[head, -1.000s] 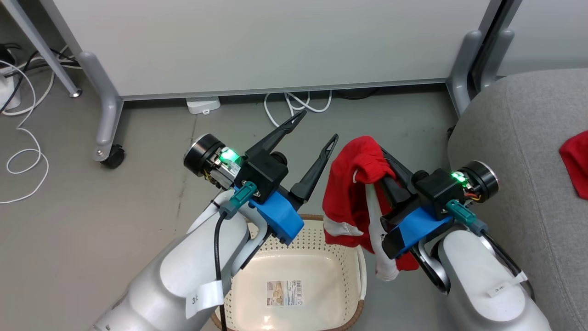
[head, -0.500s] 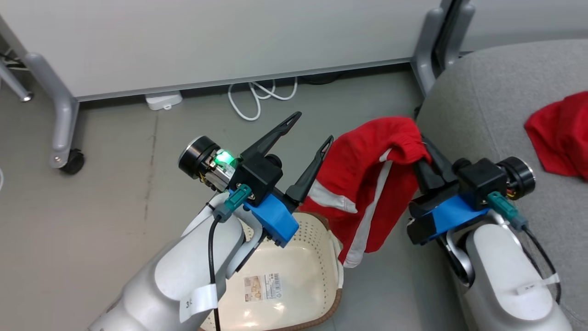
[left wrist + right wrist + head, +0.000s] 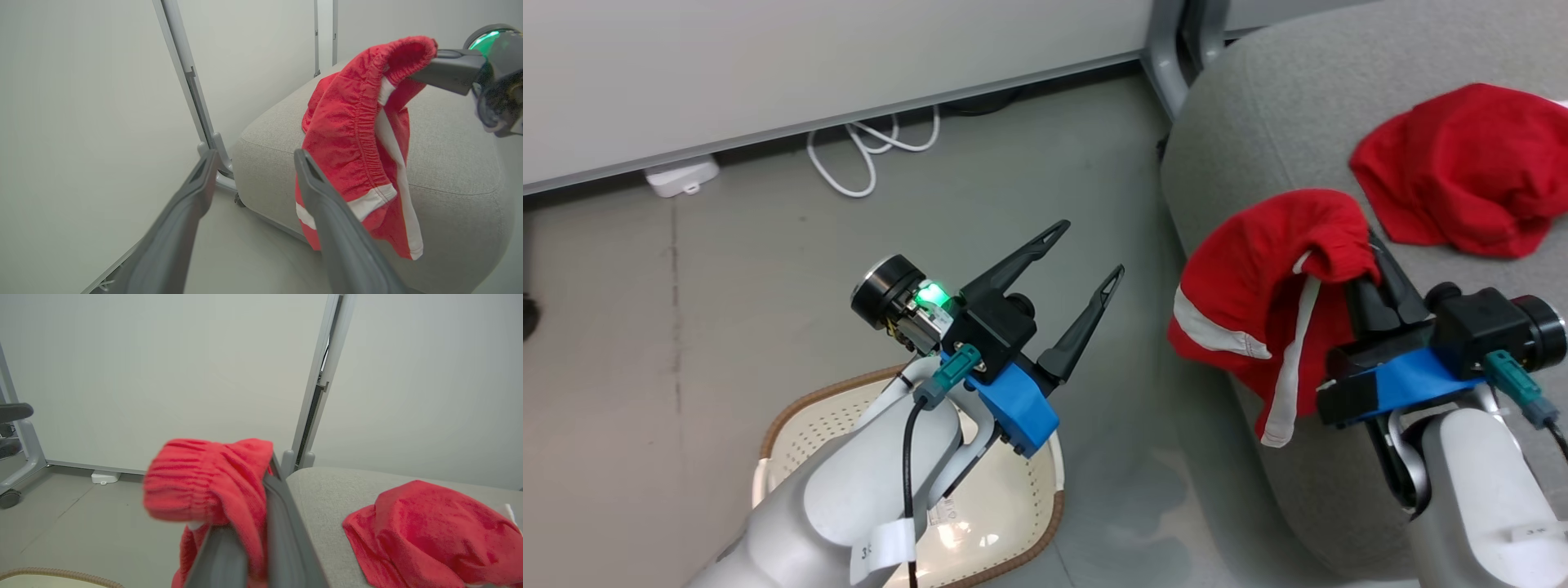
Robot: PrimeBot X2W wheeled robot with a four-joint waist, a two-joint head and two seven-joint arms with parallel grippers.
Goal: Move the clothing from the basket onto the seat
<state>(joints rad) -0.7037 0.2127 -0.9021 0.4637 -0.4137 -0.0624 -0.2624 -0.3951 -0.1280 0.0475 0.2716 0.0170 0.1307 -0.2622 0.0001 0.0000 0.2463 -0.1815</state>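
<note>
Head view steeply down, wrist views low, level, facing wall (image 3: 61,102), all sharing seat (image 3: 1258,139)

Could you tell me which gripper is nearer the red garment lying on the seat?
Right. The right gripper, shut on a second garment, is over the seat beside the lying garment; the left gripper is open, over the floor by the basket.

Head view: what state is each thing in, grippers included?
Left gripper, open, holding nothing.
Right gripper, shut on held garment.
Held garment, hanging in the air by the seat.
Second garment, lying crumpled on the seat.
Basket, upright on the floor.
</note>
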